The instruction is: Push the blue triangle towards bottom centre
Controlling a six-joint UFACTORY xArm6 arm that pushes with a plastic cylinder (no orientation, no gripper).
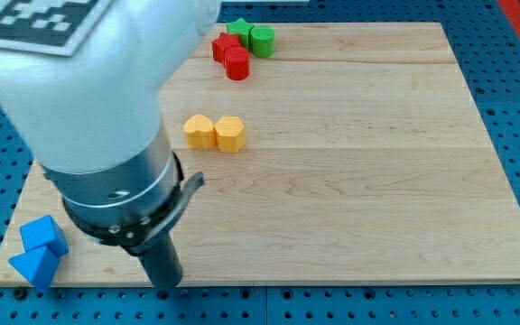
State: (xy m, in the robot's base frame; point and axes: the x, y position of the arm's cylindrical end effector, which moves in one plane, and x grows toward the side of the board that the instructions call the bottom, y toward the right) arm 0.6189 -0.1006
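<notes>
My tip [168, 285] stood at the board's bottom edge, left of centre, holding nothing and touching no block. The blue triangle [32, 266] lay in the bottom-left corner, well left of my tip, touching a blue cube-like block [43, 235] just above it. Two yellow blocks [214, 133] sat side by side higher up the wooden board [377, 181]. Near the top edge clustered two red blocks [231, 54], a green star [239, 31] and a green cylinder [262, 40].

two blue blocks [41, 251], two yellow [215, 133], two red [230, 54], two green [253, 36]
</notes>
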